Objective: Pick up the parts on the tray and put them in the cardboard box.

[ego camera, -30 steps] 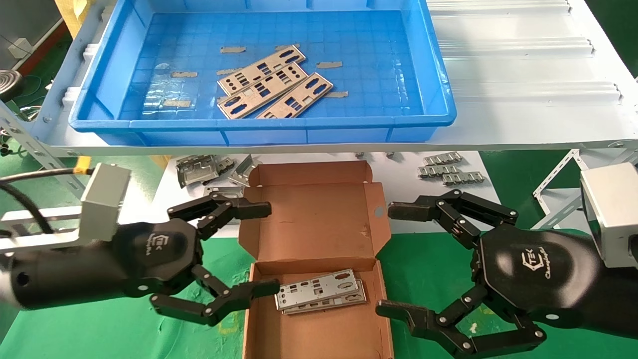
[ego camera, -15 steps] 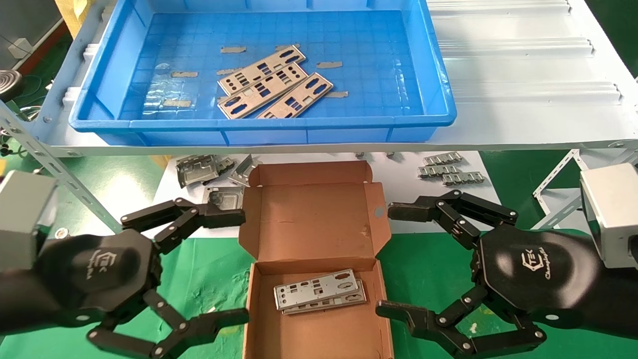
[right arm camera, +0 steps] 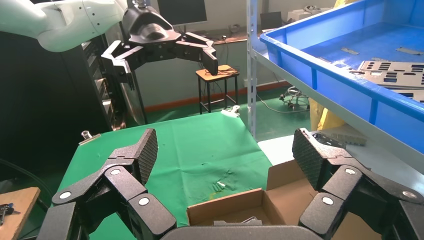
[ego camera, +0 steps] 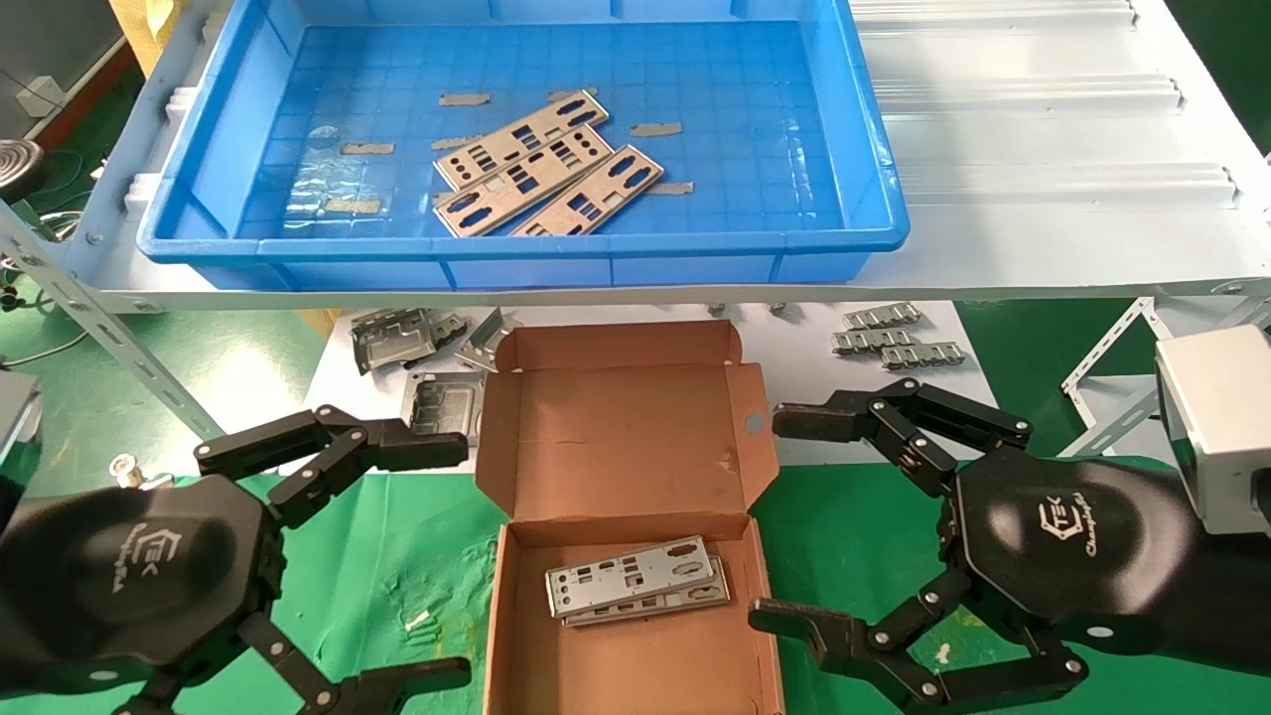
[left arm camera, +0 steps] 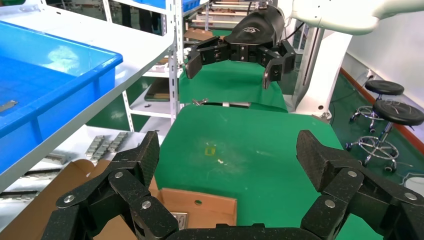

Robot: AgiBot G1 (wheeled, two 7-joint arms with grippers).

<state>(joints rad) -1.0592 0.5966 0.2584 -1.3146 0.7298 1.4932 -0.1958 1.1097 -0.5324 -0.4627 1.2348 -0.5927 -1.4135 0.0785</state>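
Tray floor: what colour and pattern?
Bright blue tray with a moulded square grid floor; clearest in the head view.

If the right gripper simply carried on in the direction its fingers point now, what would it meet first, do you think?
The right gripper, open, points toward the robot's left across the cardboard box. It would probably meet the box's side flap with the round hole first, though its height relative to the flap is unclear; it might pass above.

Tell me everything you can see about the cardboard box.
The cardboard box is a small brown corrugated mailer, lying open on the green mat below the shelf. Its hinged lid is folded back, with side flaps; the flap on the robot's right has a round hole. Two silvery punched metal plates lie stacked inside. It sits between the open left gripper and open right gripper, neither touching it.
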